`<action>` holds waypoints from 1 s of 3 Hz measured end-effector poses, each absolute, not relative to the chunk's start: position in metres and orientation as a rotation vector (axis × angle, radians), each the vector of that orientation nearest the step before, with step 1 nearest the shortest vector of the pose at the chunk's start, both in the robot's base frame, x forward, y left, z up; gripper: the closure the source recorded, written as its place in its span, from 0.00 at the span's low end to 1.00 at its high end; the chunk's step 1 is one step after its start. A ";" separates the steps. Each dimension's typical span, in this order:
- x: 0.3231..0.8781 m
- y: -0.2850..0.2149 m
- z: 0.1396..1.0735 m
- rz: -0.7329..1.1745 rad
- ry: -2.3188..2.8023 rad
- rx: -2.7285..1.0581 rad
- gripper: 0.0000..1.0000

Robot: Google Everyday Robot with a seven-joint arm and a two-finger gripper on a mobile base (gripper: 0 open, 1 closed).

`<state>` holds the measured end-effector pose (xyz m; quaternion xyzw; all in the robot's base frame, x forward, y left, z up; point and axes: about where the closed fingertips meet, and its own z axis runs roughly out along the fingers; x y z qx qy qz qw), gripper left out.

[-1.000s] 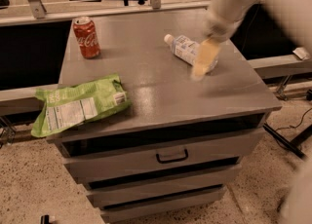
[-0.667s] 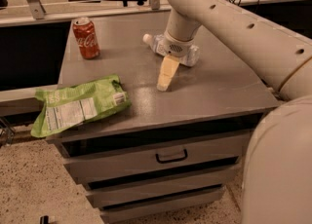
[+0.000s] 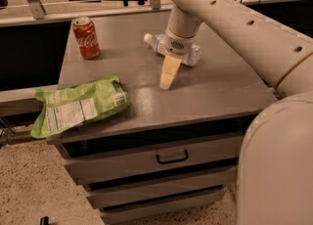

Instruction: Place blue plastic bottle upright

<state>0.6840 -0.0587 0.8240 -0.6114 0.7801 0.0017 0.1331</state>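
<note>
Grey worktop (image 3: 215, 92): we count one red soda can (image 3: 86, 38) at ten o'clock, one green crisp bag (image 3: 78, 106) at eight, one white-capped blue plastic bottle (image 3: 157, 44) lying at one, half hidden behind the cream gripper (image 3: 167, 72), whose spread we cannot tell.

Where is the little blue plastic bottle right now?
In the camera view, the small clear plastic bottle lies on its side toward the back of the grey cabinet top, right of the red soda can and just behind the robot's gripper.
</note>
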 end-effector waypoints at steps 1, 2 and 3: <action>0.684 -0.059 0.832 0.005 2.262 -1.773 0.00; 0.684 -0.059 0.833 0.005 2.262 -1.773 0.00; 0.664 -0.063 0.869 0.016 2.193 -1.727 0.00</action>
